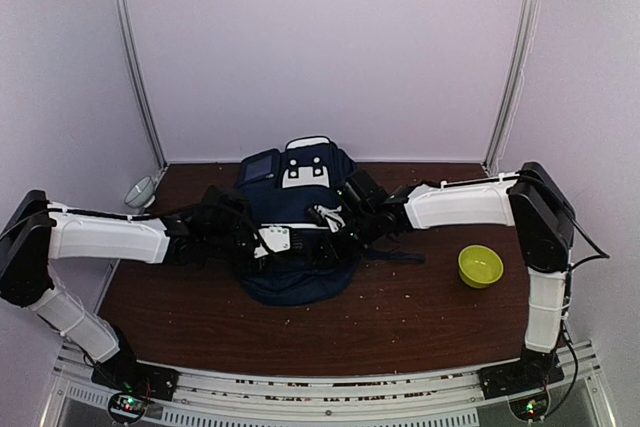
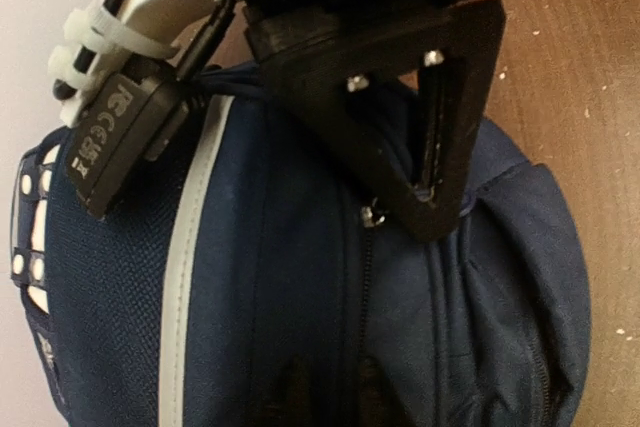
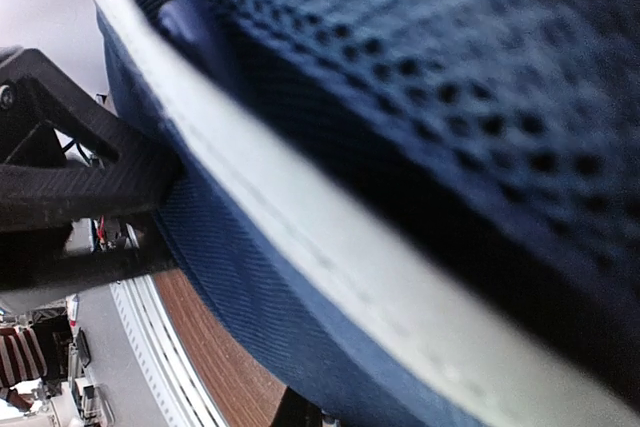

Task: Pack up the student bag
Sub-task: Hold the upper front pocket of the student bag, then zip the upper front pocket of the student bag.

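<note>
The student bag (image 1: 295,247) lies in the middle of the table, navy with white trim and a white patch (image 1: 303,175) near its far end. My left gripper (image 1: 262,243) rests on its left side. In the left wrist view its dark fingertips (image 2: 294,391) sit close together on either side of a dark strip of the bag (image 2: 250,277) beside the zipper; a pinch cannot be made out. My right gripper (image 1: 330,219) is shut, its black tip (image 2: 432,209) pressed into the fabric next to the zipper pull (image 2: 375,215). The right wrist view is filled by the bag's mesh (image 3: 420,77) and white stripe (image 3: 330,247).
A yellow-green bowl (image 1: 480,266) stands on the brown table (image 1: 420,312) to the right of the bag. A small pale cup-like object (image 1: 140,192) sits at the back left corner. Crumbs dot the table. Walls and metal posts close the back and sides.
</note>
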You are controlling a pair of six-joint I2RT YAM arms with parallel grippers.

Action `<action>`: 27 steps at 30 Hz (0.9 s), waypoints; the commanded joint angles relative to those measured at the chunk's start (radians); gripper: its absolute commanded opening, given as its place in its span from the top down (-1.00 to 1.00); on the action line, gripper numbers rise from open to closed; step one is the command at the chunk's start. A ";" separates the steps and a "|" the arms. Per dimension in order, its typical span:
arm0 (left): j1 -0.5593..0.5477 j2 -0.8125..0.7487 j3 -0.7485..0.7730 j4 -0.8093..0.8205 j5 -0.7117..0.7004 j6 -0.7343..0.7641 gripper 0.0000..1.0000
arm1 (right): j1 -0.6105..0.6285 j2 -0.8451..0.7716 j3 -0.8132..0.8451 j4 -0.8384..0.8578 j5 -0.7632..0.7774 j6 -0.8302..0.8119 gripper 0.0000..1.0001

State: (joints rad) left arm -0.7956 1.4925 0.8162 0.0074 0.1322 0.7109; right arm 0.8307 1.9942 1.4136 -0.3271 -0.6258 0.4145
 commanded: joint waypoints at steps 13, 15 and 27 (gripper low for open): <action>0.002 -0.040 -0.047 -0.098 -0.282 0.083 1.00 | -0.174 -0.175 0.003 -0.420 0.395 -0.161 1.00; 0.002 -0.026 -0.018 -0.161 -0.279 0.085 1.00 | -0.199 -0.164 0.054 -0.464 0.432 -0.184 1.00; -0.008 -0.062 0.014 -0.222 -0.051 0.069 1.00 | -0.208 0.081 0.586 -0.560 0.734 -0.418 1.00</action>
State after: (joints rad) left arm -0.8143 1.4651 0.8791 -0.0189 0.0494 0.7815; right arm 0.7155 2.0304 1.8954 -0.8879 -0.2333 0.0788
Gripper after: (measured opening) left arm 0.033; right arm 0.047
